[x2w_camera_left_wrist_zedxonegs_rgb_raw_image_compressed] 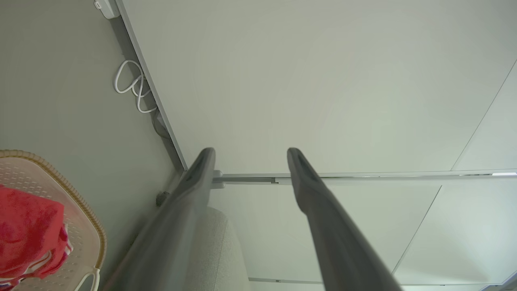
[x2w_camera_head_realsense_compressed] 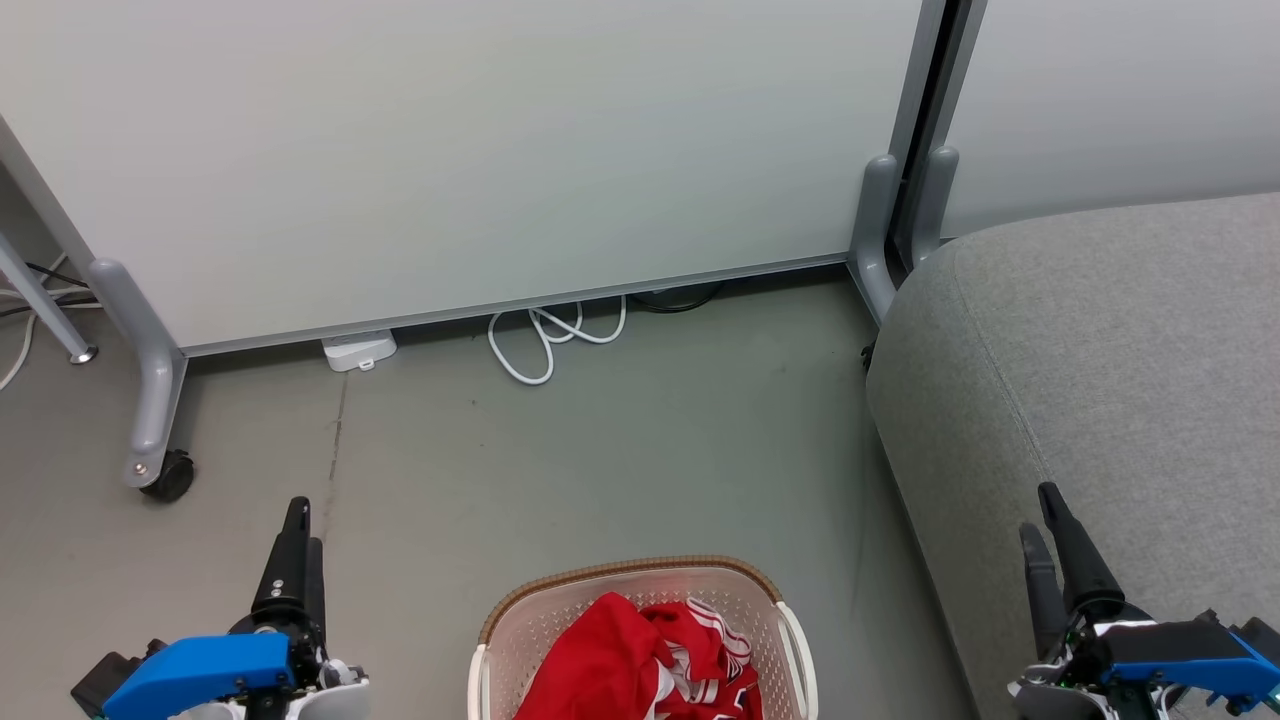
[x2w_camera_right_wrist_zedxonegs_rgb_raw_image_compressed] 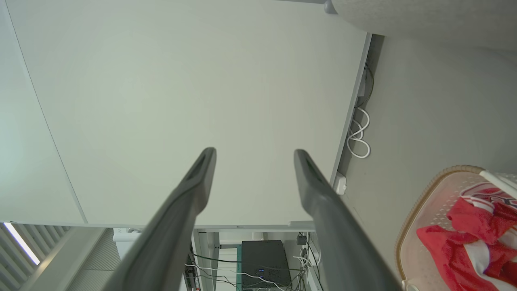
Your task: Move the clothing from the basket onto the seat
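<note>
The red fabric clothing with white trim (x2w_camera_head_realsense_compressed: pixel 620 650) lies bunched in the cream-white perforated plastic basket with a brown woven-look rim (x2w_camera_head_realsense_compressed: pixel 640 572), at the bottom centre of the head view. The basket stands on the grey floor (x2w_camera_head_realsense_compressed: pixel 600 450). The large light-grey upholstered seat (x2w_camera_head_realsense_compressed: pixel 1100 350) fills the right side of that frame, near the basket but apart from it, and nothing lies on the part of it that shows.

The left claw (x2w_camera_head_realsense_compressed: pixel 303 525) sits at the lower left of the head view, over the floor and well left of the basket, with its dark fingers pointing up the frame. In the left wrist view its two fingers stand apart with nothing between them. The right claw (x2w_camera_head_realsense_compressed: pixel 1038 510) sits at the lower right over the seat's front edge. In the right wrist view its fingers are likewise spread and hold nothing.

Across the top of the head view runs a white partition panel (x2w_camera_head_realsense_compressed: pixel 450 150). A coiled white cable (x2w_camera_head_realsense_compressed: pixel 545 340) lies on the floor at its foot.
</note>
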